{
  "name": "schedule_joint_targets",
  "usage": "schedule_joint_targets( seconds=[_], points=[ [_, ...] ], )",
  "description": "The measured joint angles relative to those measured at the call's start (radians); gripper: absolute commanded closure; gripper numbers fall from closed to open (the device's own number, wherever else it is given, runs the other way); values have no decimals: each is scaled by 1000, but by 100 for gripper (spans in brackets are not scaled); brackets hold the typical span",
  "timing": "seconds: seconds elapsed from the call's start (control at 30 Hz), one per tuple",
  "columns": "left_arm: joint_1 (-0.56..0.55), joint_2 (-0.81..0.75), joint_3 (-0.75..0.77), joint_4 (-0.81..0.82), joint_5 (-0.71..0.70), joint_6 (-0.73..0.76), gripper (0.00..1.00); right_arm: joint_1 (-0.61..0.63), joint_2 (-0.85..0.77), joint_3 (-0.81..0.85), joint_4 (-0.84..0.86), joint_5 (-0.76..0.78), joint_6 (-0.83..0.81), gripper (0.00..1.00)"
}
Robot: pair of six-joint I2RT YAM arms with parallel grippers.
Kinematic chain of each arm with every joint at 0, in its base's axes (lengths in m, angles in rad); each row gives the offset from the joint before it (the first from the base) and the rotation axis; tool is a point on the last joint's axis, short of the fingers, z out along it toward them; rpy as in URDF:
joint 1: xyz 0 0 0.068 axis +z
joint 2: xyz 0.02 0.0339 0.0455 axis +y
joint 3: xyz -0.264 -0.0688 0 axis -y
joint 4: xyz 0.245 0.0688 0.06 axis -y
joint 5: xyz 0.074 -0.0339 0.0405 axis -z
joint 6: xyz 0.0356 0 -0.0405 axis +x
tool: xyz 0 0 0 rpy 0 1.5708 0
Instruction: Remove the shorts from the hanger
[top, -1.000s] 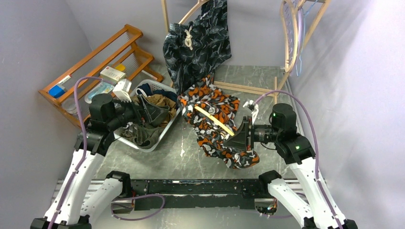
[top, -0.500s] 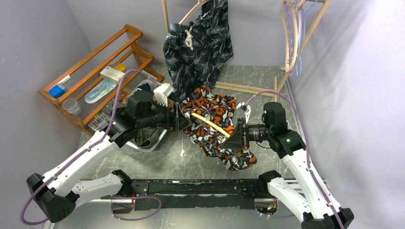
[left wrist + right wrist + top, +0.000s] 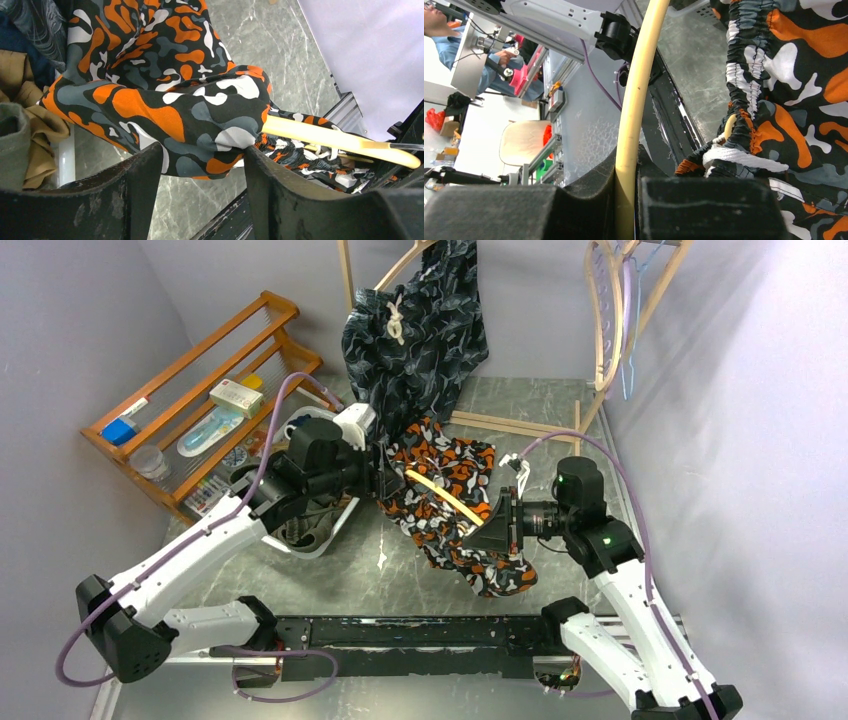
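Where right hand grips: pressed together on pale yellow curved hanger.
At left hand: spread around a fold of orange-black-white camouflage fabric shorts, which drape over the hanger's bar.
Risk: pinching too thin a fold may slip; cloth snagging on the hanger's end could drag it from the right hand.

Lit evenly and softly from above in the top view, with only faint, soft-edged shadow on the bench under the camouflage shorts. Sharp throughout there, no glare. Crisp on the shorts from the left wrist, but dark and blurred on the left hand's fingers below them. From the right wrist, washed-out white far left of the shorts; murky, out of focus on the right hand's fingers beneath.
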Motion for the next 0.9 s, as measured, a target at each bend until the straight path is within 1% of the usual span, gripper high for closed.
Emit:
schedule_joint_targets(
  seconds=[0.17,0.33,0.4,0.6,0.8,0.9],
  points=[
    [-2,39,17,9,9,2,58,0,7,-1,7,2,18,100],
    [-2,60,27,0,4,9,81,0,18,-14,14,-6,31,100],
    [-3,60,28,-4,-9,11,92,0,19,-19,15,-15,32,100],
    [-6,62,45,-43,-123,4,93,0,20,-24,-8,-22,31,100],
    [-6,120,159,-131,-273,-15,93,0,-26,-43,-28,-38,35,100],
    [8,136,175,-158,-299,-34,93,0,-59,-45,-42,-40,34,100]
  ],
)
